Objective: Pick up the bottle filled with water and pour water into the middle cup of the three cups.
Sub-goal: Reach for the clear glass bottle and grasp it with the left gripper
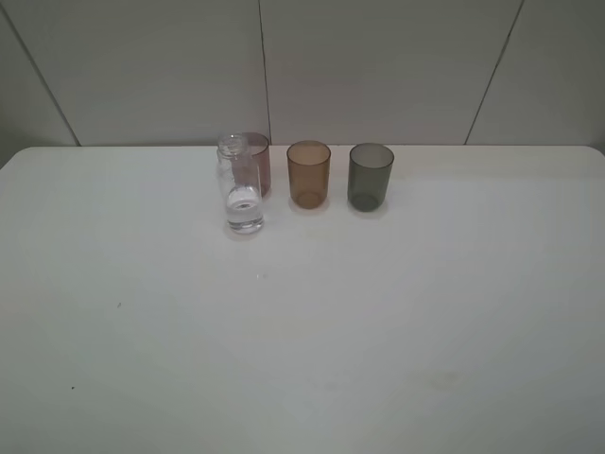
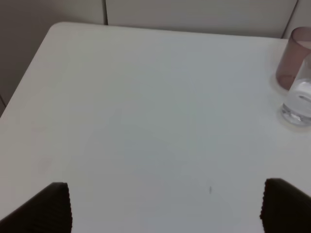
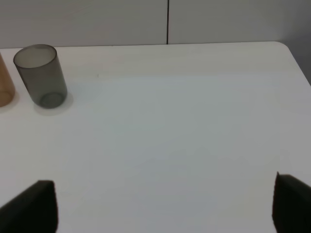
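Starting the pick, I judge: my left end effector (image 2: 165,206), released and empty, must next grasp the bottle (image 1: 242,189); right end effector (image 3: 165,201) likewise released.

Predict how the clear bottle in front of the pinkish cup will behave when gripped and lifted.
The bottle is probably bottom-heavy, since water fills only its lower part. Its capless neck means tilting would likely spill. The smooth clear wall looks like thin plastic, so it may flex or slip when squeezed.
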Action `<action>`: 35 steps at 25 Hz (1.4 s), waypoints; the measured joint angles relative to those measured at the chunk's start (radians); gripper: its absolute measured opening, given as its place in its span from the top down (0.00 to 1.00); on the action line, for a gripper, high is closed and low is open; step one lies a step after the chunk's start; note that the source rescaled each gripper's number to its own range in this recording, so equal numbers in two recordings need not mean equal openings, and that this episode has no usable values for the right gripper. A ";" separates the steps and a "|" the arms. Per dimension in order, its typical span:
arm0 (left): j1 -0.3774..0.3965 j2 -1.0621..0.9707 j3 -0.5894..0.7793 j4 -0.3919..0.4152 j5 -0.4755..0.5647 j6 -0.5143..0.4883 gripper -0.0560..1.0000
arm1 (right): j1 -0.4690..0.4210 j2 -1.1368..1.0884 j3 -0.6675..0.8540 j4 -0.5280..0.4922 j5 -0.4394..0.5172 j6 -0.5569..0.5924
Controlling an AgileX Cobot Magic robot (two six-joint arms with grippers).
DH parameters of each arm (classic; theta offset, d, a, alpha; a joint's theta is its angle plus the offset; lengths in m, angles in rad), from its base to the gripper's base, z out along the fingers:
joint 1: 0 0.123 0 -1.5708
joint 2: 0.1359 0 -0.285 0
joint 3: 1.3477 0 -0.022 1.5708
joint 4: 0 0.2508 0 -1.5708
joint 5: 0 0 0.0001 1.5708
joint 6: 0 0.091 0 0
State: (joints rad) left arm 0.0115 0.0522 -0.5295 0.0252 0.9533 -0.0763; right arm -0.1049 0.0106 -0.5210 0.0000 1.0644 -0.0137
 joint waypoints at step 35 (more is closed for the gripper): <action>-0.535 1.376 -0.018 -0.278 -1.192 0.295 0.00 | 0.000 0.000 0.000 0.000 0.000 0.000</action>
State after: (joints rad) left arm -0.5234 1.4278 -0.5475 -0.2527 -0.2389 0.2187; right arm -0.1049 0.0106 -0.5210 0.0000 1.0644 -0.0137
